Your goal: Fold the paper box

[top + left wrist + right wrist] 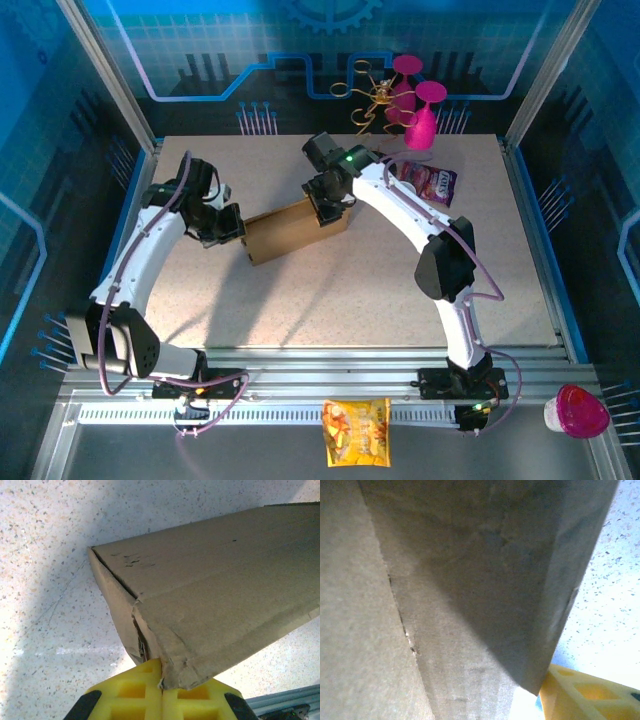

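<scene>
The paper box (293, 229) is a plain brown carton held up above the table, its long side running left to right. My left gripper (232, 226) is at the carton's left end. In the left wrist view its yellow fingers (135, 695) are shut together, and a crumpled lower corner of the paper box (220, 585) is pinched between their tips. My right gripper (329, 206) is at the carton's right end. Up close the paper box (445, 595) covers most of the right wrist view. One yellow finger (590, 695) lies against its outer face and the other is hidden behind the cardboard.
A purple snack packet (430, 182) lies at the back right of the speckled table (300, 310). Pink goblets and a gold wire stand (412, 110) sit at the back edge. An orange snack bag (356, 432) and a pink cup (577, 410) lie by the front rail.
</scene>
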`<act>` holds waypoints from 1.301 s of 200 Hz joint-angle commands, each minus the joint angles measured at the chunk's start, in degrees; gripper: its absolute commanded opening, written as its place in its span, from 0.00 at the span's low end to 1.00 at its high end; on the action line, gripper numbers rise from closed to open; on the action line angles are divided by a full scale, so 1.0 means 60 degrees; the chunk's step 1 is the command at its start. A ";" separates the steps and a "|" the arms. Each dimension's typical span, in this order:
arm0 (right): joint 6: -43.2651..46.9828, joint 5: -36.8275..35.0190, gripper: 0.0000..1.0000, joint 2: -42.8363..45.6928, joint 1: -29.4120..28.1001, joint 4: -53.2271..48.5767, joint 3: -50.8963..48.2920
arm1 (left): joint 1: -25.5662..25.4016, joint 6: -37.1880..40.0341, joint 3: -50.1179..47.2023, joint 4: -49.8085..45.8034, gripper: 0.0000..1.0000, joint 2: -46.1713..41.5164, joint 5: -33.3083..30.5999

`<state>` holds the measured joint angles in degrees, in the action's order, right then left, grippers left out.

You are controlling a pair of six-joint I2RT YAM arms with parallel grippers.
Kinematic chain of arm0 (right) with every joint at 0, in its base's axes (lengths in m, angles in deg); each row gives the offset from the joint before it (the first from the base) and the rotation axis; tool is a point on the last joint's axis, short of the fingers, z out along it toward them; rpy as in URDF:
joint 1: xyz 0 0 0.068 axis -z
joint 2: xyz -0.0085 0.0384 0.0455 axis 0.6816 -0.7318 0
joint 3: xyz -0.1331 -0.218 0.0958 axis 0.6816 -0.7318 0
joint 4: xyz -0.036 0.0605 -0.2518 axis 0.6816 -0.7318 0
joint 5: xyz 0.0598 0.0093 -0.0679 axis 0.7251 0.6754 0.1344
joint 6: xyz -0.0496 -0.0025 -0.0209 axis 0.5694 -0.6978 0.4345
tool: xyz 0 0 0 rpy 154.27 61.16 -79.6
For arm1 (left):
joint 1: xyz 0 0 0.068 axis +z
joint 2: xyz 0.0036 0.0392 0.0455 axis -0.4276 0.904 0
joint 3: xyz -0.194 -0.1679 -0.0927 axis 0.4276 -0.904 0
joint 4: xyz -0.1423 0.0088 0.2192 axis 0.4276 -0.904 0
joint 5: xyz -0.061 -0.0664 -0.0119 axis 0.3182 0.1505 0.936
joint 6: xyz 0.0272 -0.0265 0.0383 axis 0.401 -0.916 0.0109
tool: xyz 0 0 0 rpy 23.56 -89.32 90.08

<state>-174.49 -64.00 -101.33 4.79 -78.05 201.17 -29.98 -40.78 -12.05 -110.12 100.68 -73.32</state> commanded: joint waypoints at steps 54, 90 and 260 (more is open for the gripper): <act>-0.0015 0.0250 0.59 -0.0304 0.0003 -0.0085 -0.0150 | 0.0007 0.0423 -0.0841 0.0498 0.00 0.0080 0.0221; -0.0001 0.0278 0.59 -0.0344 0.0019 -0.0044 -0.0116 | 0.0001 0.0593 -0.0976 0.0526 0.00 0.0065 0.0116; 0.0798 0.0200 0.80 -0.0035 0.0200 0.0225 0.0257 | -0.0057 0.0859 -0.1527 0.0564 0.00 0.0256 -0.0921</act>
<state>-172.24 -63.54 -101.97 5.54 -75.88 201.43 -29.93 -36.45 -18.43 -100.53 99.00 -75.99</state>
